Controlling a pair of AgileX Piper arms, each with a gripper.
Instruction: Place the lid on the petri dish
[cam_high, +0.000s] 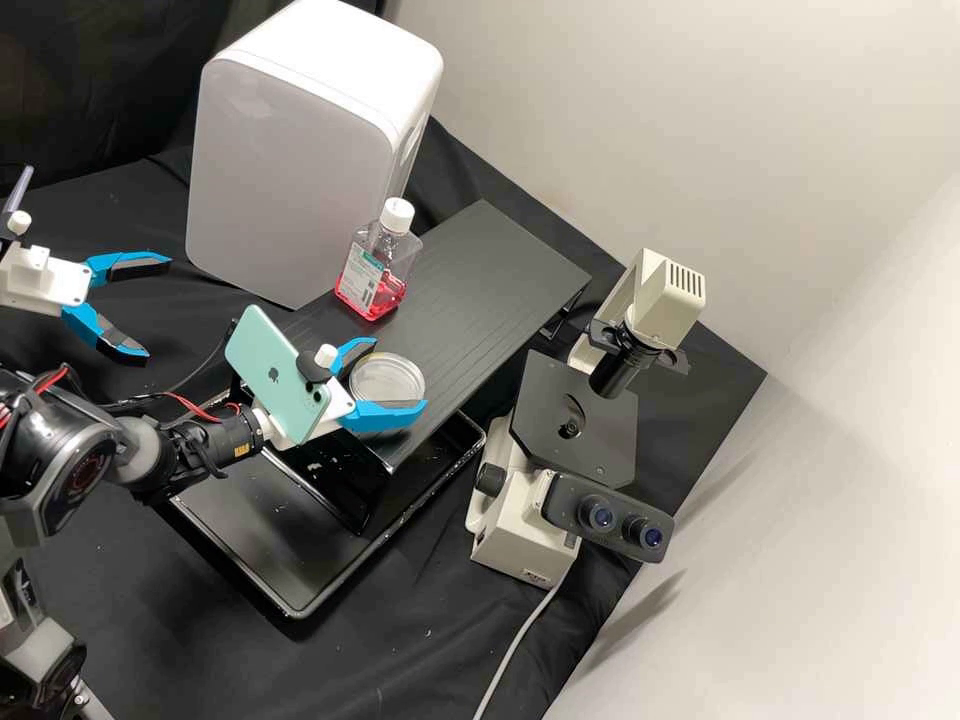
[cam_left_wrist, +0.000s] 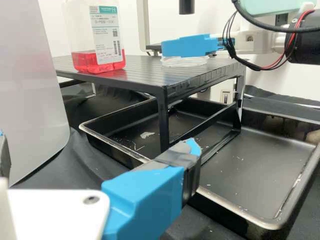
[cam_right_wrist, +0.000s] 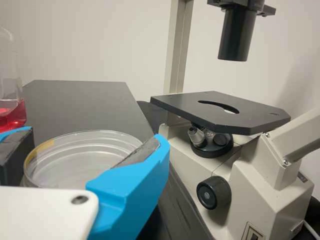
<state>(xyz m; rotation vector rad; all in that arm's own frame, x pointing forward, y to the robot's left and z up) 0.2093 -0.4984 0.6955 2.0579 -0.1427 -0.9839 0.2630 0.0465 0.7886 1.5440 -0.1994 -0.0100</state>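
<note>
A clear round petri dish (cam_high: 388, 378) rests on the front end of the black raised platform (cam_high: 480, 290). I cannot tell lid from base. My right gripper (cam_high: 397, 375) straddles it, one blue finger on each side against the rim, shut on it. In the right wrist view the dish (cam_right_wrist: 82, 157) lies between the fingers (cam_right_wrist: 135, 175). From the left wrist view the dish (cam_left_wrist: 184, 61) sits under a blue finger (cam_left_wrist: 190, 45) of that gripper. My left gripper (cam_high: 150, 307) hangs open at the far left, away from the platform, with nothing between its fingers (cam_left_wrist: 165, 185).
A flask of red liquid (cam_high: 375, 262) stands farther back on the platform. A large white box (cam_high: 300, 140) stands behind it. A black tray (cam_high: 290, 540) lies beneath the platform. A microscope (cam_high: 590, 440) stands close on the right of the platform.
</note>
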